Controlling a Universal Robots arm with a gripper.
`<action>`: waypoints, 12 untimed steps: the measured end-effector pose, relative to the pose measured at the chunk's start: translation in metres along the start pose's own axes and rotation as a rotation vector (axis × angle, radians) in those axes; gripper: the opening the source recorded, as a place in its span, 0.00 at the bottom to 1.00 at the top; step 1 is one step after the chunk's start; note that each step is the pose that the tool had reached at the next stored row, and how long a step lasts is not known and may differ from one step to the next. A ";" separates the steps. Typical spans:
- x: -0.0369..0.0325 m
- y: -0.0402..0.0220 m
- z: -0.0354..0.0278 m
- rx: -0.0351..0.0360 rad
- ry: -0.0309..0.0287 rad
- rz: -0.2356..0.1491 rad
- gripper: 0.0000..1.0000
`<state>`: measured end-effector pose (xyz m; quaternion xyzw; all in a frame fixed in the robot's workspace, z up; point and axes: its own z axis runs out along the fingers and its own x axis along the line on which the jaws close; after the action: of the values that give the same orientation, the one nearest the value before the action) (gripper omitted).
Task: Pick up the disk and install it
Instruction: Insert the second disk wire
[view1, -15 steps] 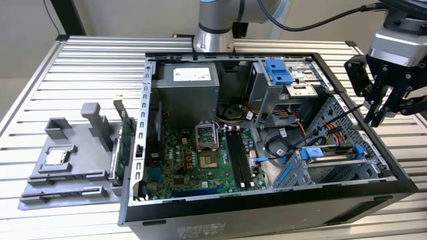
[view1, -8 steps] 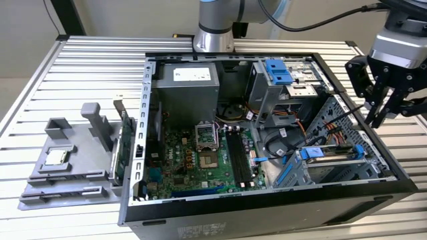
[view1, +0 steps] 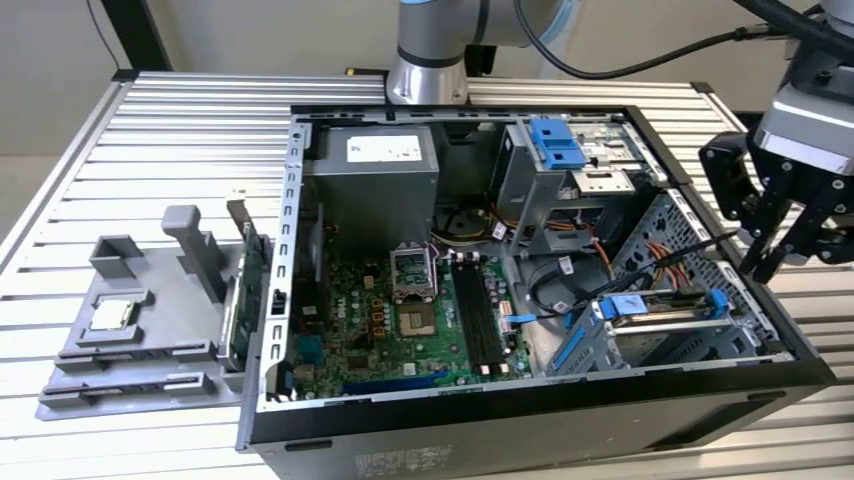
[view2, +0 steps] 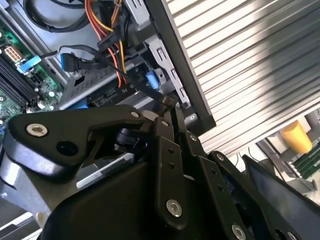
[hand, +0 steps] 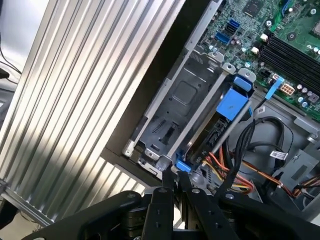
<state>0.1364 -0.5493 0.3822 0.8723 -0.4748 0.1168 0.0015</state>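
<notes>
I judge the task nearly done: the disk (view1: 650, 307) with its blue rail sits in the drive cage (hand: 182, 102) at about four o'clock in the open computer case (view1: 534, 405). My fingers (view1: 787, 245) hang closed on a black cable just beside the case wall.

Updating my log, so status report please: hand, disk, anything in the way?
Hand shut on a black cable, above the case edge. Disk sits in the drive cage, blue rail showing. Cables bunched beside the cage.
</notes>
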 end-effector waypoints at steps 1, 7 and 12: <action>0.0025 0.0028 0.0002 0.0005 -0.0008 0.000 0.00; 0.0015 0.0117 -0.0010 0.0410 -0.0555 0.017 0.00; -0.0018 0.0184 -0.0023 0.0671 -0.0899 0.030 0.00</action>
<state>0.1197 -0.5576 0.3821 0.8690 -0.4833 0.0934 -0.0509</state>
